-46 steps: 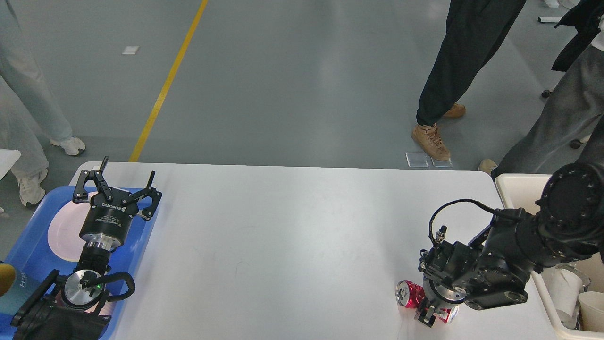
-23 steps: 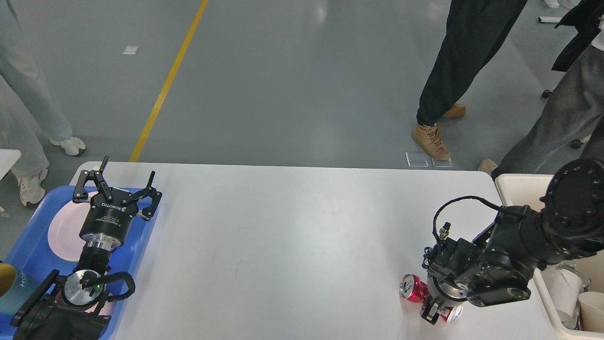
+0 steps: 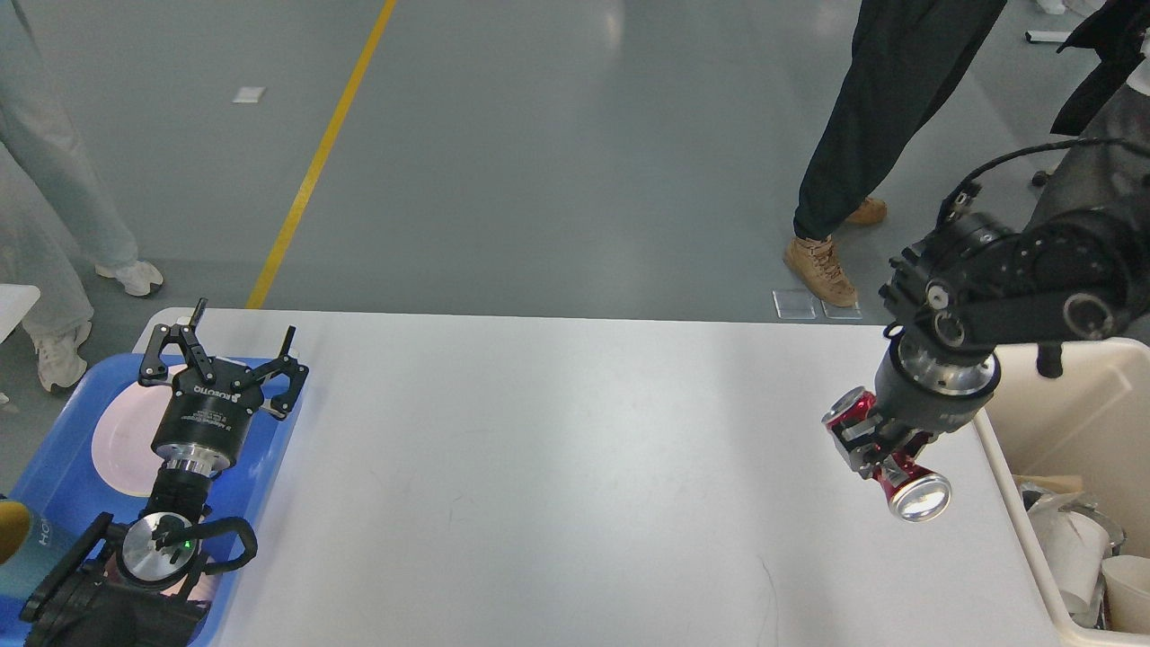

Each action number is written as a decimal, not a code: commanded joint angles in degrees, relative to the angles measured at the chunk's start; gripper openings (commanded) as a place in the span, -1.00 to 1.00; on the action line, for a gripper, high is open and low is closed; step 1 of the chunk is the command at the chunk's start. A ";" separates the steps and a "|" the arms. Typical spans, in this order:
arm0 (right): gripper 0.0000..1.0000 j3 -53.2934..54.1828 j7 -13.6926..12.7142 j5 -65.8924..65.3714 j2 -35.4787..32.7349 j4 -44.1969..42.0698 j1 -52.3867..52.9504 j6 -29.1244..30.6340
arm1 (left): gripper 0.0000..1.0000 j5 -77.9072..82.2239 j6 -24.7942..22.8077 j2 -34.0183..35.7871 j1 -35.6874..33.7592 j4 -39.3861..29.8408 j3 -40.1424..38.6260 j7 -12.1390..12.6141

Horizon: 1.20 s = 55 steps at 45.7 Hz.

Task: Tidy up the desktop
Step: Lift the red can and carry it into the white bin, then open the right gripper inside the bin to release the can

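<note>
Your desktop [image 3: 539,449] fills the lower middle of the frame, one wide white top. At the right edge stands one cream bin [image 3: 1078,413]; at lower left, one blue tray [image 3: 63,449] with one white plate [image 3: 121,440]. Your right gripper [image 3: 876,447] is clamped on the one red can [image 3: 903,485], held tilted above the table near the bin. Carry it fully over the bin's rim before you release. Your left gripper [image 3: 229,346] hovers spread wide, empty, over the tray.

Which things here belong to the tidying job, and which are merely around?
Job: large white rectangular desktop; crushed red metal can in right gripper; cream plastic bin.
Around: open left gripper; blue plastic tray; white round plate.
</note>
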 commanded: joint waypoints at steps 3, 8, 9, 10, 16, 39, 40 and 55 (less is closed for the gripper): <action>-1.00 -6.44 -0.08 9.78 -0.23 3.77 16.27 9.26 | 0.93 0.00 0.06 0.09 0.00 0.00 0.02 0.00; -1.00 -7.85 -0.08 10.23 -0.58 5.62 20.94 10.59 | 0.93 0.00 0.06 0.09 0.00 0.00 0.02 0.00; -1.00 -8.02 -0.08 10.23 -0.93 5.62 20.94 10.50 | 0.93 0.00 0.06 0.09 0.00 0.00 0.02 -0.08; -1.00 -8.29 -0.08 10.23 -1.36 5.53 20.94 10.42 | 0.93 0.00 0.06 0.09 0.00 0.00 -0.06 0.00; -1.00 -12.59 -0.17 10.23 -5.84 2.55 16.92 7.87 | 0.93 0.00 0.06 0.09 0.00 0.00 0.02 -0.08; -1.00 2.60 -0.79 10.23 -22.11 -50.09 -43.10 -8.82 | 0.93 0.00 0.06 0.09 0.00 0.00 0.02 -0.09; -1.00 4.00 -0.79 10.23 -22.02 -51.67 -45.91 -10.40 | 0.93 0.00 0.06 0.09 0.00 0.00 0.02 -0.09; -1.00 16.14 -0.70 10.23 -7.00 -82.52 -78.18 -25.08 | 0.93 0.00 0.06 0.09 0.00 0.00 -0.06 -0.09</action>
